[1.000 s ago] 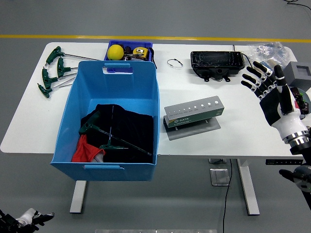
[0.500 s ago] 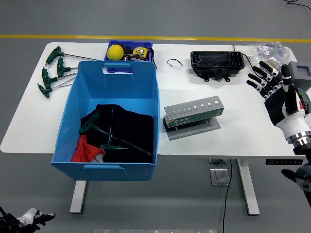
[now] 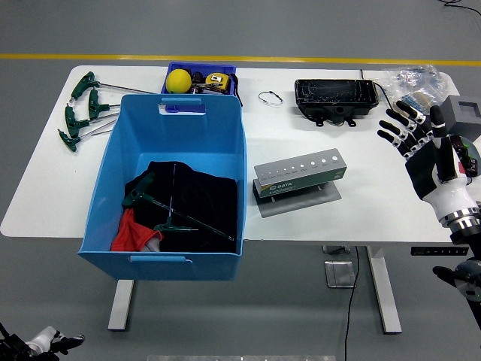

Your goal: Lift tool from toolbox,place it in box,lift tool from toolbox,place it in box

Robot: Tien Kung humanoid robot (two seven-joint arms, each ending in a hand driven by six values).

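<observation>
— Blue plastic, that big box (image 3: 167, 188) on the left half of the white table (image 3: 301, 226). What lies in it?

— Two green T-handled tools (image 3: 161, 210) on black cloth (image 3: 199, 199), with a bit of red fabric (image 3: 129, 235) at the near left corner. More green-handled T tools (image 3: 81, 111) lie on the table to the far left of the box, just beside its far left corner.

— And your right hand?

— My right hand (image 3: 421, 147) hovers over the right end of the table, fingers (image 3: 391, 129) spread apart and pointing toward the far left, holding nothing. It is well apart from the box.

— What is nearest to it?

— A grey block (image 3: 460, 114) just behind it, and crinkled clear plastic (image 3: 412, 77) at the far right corner. A black case (image 3: 335, 96) sits to the far left of my fingers.

— The middle of the table?

— A grey metal tool holder (image 3: 299, 179) with a row of holes along its top, just right of the box. Behind the box stands a small blue tray (image 3: 225, 74) with a yellow ball (image 3: 178, 80) and a yellow tape measure (image 3: 216, 80) in it. A small wire ring (image 3: 270, 98) lies between that tray and the black case.

— Your left hand?

— My left hand (image 3: 41, 344) hangs low at the near left corner, below table level; I cannot tell how it is set.
</observation>
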